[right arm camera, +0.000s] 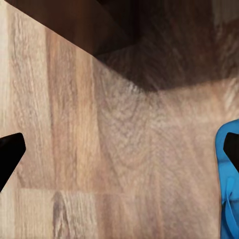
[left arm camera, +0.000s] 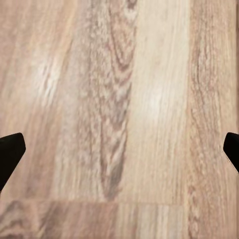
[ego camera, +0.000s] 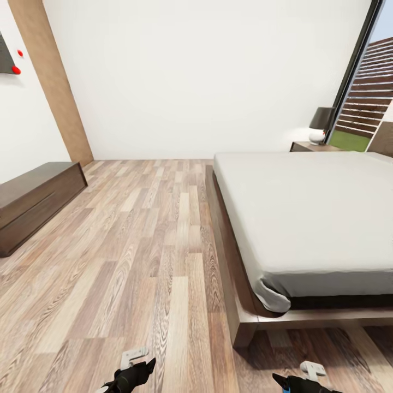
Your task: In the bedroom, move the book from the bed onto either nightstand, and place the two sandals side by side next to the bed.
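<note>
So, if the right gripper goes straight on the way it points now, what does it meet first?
Most likely the bare wood floor. A blue sandal lies off to one side by one fingertip, and the right gripper is open.

Off-white bed (ego camera: 311, 213), grey-brown plank floor (ego camera: 136, 262), bright blue sandal (right arm camera: 230, 199).

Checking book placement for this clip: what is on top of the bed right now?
The bed shows a plain off-white mattress top with no book on the visible part. Its far right side runs past the head view's edge, so anything lying there cannot be seen.
</note>
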`<state>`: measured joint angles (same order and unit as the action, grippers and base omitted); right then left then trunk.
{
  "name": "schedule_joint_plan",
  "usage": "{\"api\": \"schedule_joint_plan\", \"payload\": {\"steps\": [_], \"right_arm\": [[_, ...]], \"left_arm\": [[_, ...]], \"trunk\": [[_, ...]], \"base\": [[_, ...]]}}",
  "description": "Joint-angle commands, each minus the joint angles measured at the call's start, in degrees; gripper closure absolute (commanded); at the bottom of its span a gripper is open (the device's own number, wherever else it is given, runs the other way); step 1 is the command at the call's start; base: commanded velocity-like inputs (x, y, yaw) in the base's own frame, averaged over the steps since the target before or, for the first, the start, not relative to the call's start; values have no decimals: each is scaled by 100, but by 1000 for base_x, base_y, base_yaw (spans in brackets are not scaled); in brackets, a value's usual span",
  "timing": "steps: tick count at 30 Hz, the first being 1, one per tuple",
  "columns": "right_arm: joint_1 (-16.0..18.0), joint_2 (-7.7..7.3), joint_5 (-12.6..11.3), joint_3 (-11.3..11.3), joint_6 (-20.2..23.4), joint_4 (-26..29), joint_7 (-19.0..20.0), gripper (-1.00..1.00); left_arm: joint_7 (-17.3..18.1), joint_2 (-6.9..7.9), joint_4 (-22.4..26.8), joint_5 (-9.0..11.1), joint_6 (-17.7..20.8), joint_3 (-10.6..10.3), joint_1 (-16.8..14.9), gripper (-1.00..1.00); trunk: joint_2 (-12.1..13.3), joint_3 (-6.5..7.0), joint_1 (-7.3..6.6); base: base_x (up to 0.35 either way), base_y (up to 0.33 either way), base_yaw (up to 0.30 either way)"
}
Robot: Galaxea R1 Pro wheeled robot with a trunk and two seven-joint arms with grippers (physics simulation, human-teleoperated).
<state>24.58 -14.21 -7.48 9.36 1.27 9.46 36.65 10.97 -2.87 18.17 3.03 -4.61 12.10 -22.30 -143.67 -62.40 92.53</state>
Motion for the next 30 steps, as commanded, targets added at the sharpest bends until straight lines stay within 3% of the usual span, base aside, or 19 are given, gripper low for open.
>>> {"api": "schedule_joint_plan", "payload": {"steps": [1, 5, 8, 10, 15, 30], "right_arm": [[3, 1, -43, 5, 13, -9, 22, -100], [3, 19, -38, -6, 13, -114, -114, -100], [3, 155, -28, -5, 13, -184, -401, -100], [3, 208, 140, -4, 13, -202, -533, -100], [3, 223, 428, 3, 13, -207, -574, -100], [3, 225, 485, 5, 13, -208, -579, -100]], "left_arm": [[37, -3, -5, 31, -5, 30, -3, -100], [37, -3, -6, 31, -5, 30, -3, -100], [37, -3, -6, 31, -5, 30, -3, -100], [37, -3, -6, 31, -5, 30, -3, -100], [37, -3, -6, 31, -5, 30, -3, -100], [37, -3, -6, 31, -5, 30, -3, -100]], "trunk": [[0, 18, -4], [5, 107, -14], [9, 173, -22], [12, 218, -27], [19, 328, -40], [39, 661, -78]], "base": [[0, 0, 0], [0, 0, 0], [0, 0, 0], [0, 0, 0], [0, 0, 0], [0, 0, 0]]}}
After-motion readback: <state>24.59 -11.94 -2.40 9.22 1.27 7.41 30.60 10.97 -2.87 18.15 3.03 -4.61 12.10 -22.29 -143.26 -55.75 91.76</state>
